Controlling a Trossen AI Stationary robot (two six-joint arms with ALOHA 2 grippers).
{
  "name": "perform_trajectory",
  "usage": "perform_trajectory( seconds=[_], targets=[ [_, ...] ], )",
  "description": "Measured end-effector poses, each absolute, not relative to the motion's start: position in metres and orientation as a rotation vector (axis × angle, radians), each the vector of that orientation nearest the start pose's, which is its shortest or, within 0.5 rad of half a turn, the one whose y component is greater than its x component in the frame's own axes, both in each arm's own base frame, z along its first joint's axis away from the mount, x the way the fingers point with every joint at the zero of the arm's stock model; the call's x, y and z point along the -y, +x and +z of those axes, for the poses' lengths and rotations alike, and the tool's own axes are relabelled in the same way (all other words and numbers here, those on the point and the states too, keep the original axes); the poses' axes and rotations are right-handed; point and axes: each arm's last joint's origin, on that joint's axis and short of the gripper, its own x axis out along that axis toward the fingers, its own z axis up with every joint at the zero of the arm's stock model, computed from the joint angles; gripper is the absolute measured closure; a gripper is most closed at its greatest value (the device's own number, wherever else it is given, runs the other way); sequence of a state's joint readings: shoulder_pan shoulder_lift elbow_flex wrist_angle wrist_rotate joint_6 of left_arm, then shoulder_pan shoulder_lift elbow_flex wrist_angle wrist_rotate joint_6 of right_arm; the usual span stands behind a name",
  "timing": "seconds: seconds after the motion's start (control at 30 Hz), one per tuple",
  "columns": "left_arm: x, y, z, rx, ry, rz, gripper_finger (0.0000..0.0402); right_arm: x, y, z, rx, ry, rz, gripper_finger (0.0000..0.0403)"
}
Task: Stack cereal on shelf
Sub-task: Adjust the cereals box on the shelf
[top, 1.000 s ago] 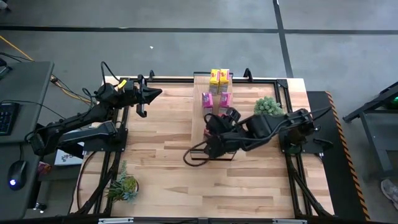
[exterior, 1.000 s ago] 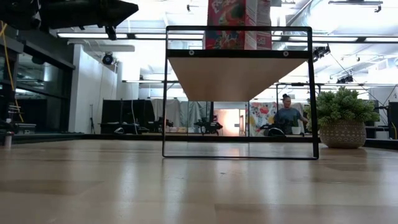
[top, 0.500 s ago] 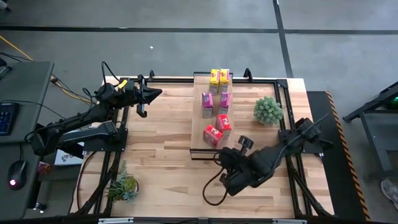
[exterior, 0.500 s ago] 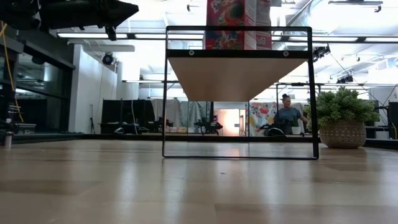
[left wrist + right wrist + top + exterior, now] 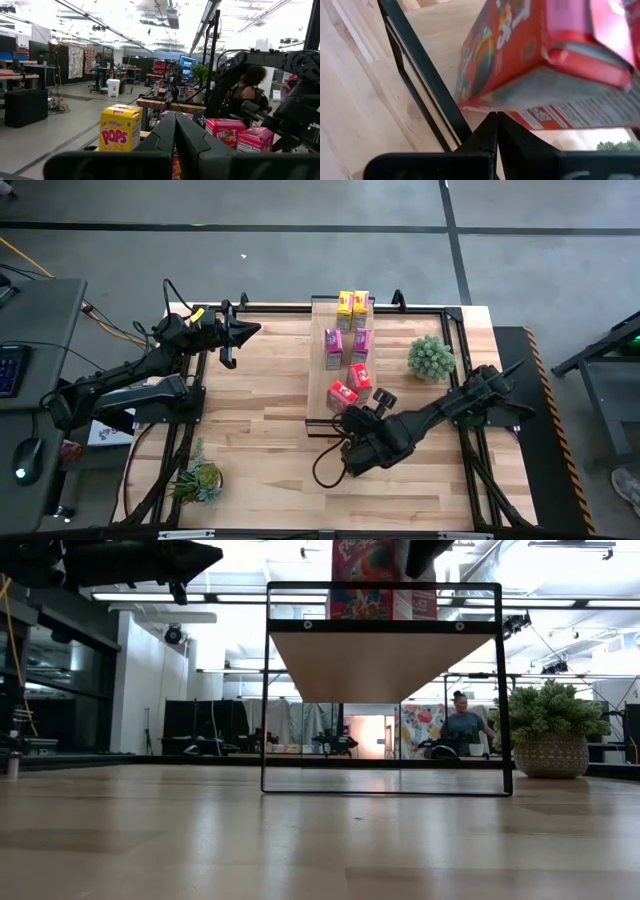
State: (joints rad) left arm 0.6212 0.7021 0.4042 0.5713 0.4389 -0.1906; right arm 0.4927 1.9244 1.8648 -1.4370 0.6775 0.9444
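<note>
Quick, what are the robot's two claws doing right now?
Left gripper: shut, holding nothing.
Right gripper: shut, empty, by a red cereal box.

Long light-wood plank shelf with thin black frame (image 5: 318, 380) at table centre, six small cardboard cereal boxes (image 5: 352, 340) on it in three pairs from far end to near end; round green potted plant (image 5: 431, 357) right of shelf; second green plant (image 5: 199, 478) at near left corner.

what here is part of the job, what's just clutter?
Job: yellow boxes, purple boxes, red boxes, shelf, right gripper shut by the red pair.
Clutter: plant, second plant, left gripper parked.
</note>
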Motion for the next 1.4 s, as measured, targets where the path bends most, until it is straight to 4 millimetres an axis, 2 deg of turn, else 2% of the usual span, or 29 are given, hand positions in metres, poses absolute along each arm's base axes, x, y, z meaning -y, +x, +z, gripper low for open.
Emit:
perform_trajectory(
  seconds=[0.37,0.77,0.93,1.07,1.2,1.4],
  targets=[
    [-0.084,0.138,0.284,0.248,-0.053,0.158,0.0401,-0.149,0.350,0.308,-0.963,0.038,-0.601,0.0403],
    [-0.084,0.138,0.284,0.248,-0.053,0.158,0.0402,-0.132,0.364,0.311,-0.877,0.099,-0.649,0.0403],
    [-0.083,0.139,0.282,0.223,-0.086,0.149,0.0401,-0.130,0.369,0.311,-0.873,0.119,-0.617,0.0403],
    [-0.076,0.144,0.281,0.111,-0.091,-0.002,0.0401,-0.134,0.365,0.316,-0.908,0.106,-0.533,0.0403],
    [-0.060,0.151,0.288,-0.037,-0.073,-0.119,0.0401,-0.138,0.354,0.331,-0.886,0.083,-0.488,0.0403],
    [-0.031,0.167,0.271,-0.180,0.119,-0.347,0.0401,-0.131,0.336,0.357,-0.850,0.123,-0.462,0.0403]
  ],
)
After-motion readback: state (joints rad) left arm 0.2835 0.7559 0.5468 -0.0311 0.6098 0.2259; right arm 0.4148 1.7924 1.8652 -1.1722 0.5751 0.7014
